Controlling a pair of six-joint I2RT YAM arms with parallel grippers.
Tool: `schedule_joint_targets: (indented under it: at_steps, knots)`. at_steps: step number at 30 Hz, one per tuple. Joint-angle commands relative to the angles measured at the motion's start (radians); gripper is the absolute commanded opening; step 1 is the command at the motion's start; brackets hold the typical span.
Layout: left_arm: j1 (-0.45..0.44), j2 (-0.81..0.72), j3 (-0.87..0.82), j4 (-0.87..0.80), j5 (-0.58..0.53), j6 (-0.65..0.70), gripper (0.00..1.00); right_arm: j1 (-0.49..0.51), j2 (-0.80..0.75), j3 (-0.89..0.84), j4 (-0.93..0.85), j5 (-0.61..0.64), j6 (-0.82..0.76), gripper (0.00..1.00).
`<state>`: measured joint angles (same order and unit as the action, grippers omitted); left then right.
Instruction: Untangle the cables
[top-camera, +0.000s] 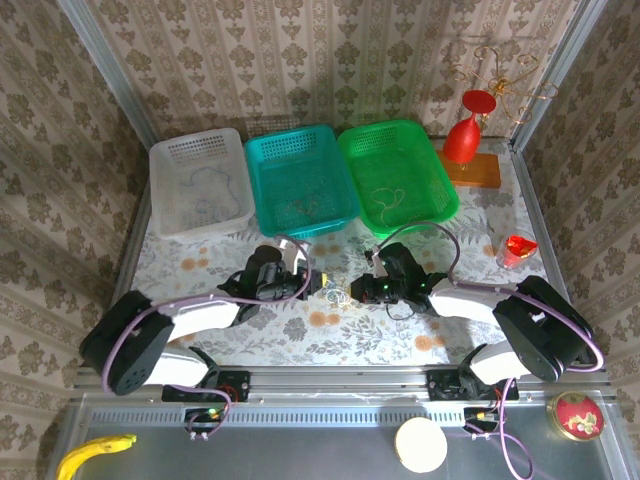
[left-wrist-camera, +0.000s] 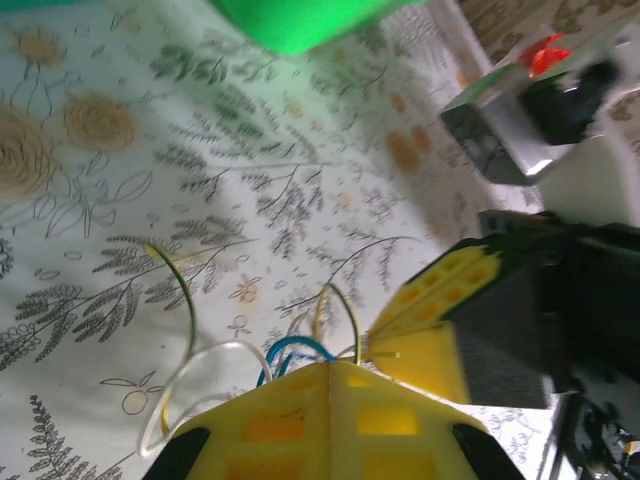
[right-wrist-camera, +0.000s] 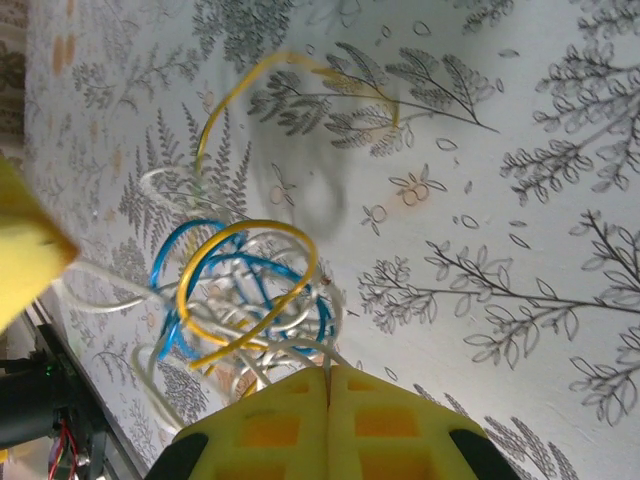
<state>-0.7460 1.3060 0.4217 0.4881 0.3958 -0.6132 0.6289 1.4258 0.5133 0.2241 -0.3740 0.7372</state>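
The left gripper (left-wrist-camera: 330, 368), with its yellow plastic fingers, is pressed together on a few strands, and blue, white and yellow-green loops sprout from the seam between the fingertips. Just to its right are the cables (right-wrist-camera: 240, 300), a small knot of thread-thin blue, yellow and white wires. The knot lies over the flowered white table (right-wrist-camera: 480, 200) between the two arms, well short of the three plastic baskets. The right gripper (right-wrist-camera: 328, 372) is likewise closed on pale strands at the knot's near edge.

The wires look almost weightless and springy, holding their curls rather than going limp. They are probably slick and easy to lose from the pads. A hard pull would likely tighten the core, so the better hold is a free outer loop, such as the wide yellow arc, drawn out gently.
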Motion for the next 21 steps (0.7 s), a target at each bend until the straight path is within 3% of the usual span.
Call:
schedule_joint_targets:
  at_steps: [1,7,13,17,19,21]
  knots:
    - [0.010,-0.098,0.036,-0.072,-0.063,0.027,0.00,-0.011,-0.012,-0.030,0.007,0.031,0.011,0.00]
    - [0.013,-0.228,0.033,-0.065,-0.100,0.017,0.00,-0.011,0.007,-0.043,0.038,0.020,0.024,0.00]
    - [0.018,-0.255,0.033,-0.113,-0.118,0.032,0.00,-0.011,-0.002,-0.042,0.034,0.020,0.026,0.00]
    - [0.024,-0.258,0.020,-0.127,-0.127,0.027,0.20,-0.011,-0.015,-0.033,0.005,0.020,0.016,0.01]
    - [0.030,-0.268,0.028,-0.158,-0.140,0.026,0.27,-0.010,-0.028,-0.029,-0.012,0.020,0.015,0.11]
    - [0.038,-0.278,0.045,-0.196,-0.146,0.028,0.38,-0.011,-0.044,-0.020,-0.041,0.021,0.013,0.28]
